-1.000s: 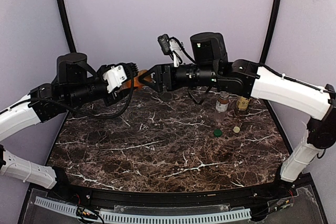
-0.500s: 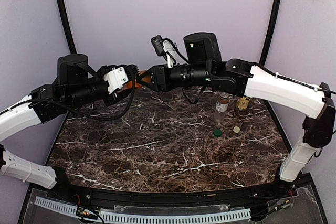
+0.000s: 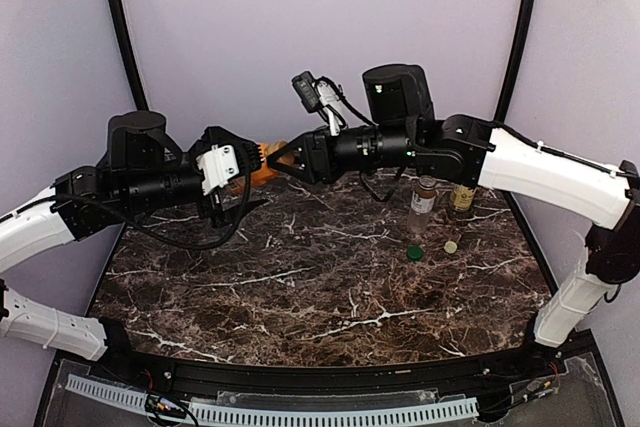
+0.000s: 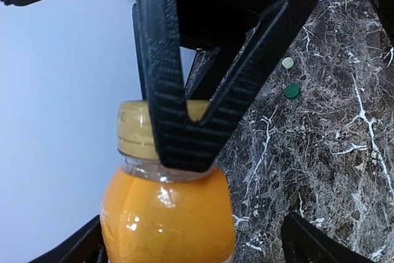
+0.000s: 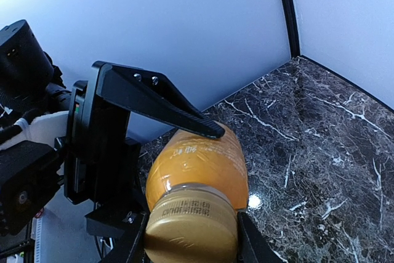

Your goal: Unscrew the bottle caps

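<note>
The squat orange juice bottle hangs on its side above the table, just left of centre, between my two grippers. My right gripper is shut on its orange-yellow cap, a finger on each side. My left gripper stands open around the bottle's body; one finger is close to the body and the other is well clear of it. In the left wrist view a black finger of the right gripper covers part of the cap.
At the right back stand the slim clear bottle and the yellowish tea bottle, both uncapped. A dark green cap and a cream cap lie on the marble in front of them. Black poles and lilac walls close in the back.
My right gripper shut on the cap. My left gripper then opened off the bottle's body and sank slightly.
</note>
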`<action>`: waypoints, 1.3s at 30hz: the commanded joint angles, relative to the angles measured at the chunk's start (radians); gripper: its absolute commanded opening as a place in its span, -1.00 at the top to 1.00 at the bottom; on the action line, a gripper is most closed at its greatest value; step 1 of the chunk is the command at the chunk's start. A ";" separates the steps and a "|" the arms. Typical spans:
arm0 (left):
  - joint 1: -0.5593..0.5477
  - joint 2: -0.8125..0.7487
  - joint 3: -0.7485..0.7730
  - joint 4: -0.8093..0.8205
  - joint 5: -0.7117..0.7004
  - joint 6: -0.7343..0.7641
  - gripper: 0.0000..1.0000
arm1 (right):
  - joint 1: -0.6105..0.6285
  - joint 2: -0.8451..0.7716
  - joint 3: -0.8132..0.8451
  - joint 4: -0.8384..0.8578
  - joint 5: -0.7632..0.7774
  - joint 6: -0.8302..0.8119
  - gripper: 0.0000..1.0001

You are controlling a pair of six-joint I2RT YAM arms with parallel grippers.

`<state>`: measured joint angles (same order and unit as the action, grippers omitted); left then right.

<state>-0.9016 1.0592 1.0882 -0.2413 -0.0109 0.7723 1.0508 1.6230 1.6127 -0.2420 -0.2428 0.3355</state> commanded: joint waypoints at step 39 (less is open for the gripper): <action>-0.006 -0.008 -0.031 0.108 -0.174 0.166 0.24 | -0.038 0.018 0.058 -0.004 -0.021 0.304 -0.45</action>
<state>-0.9020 1.0611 1.0706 -0.1585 -0.1772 0.9310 1.0119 1.6150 1.6321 -0.2440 -0.2573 0.6312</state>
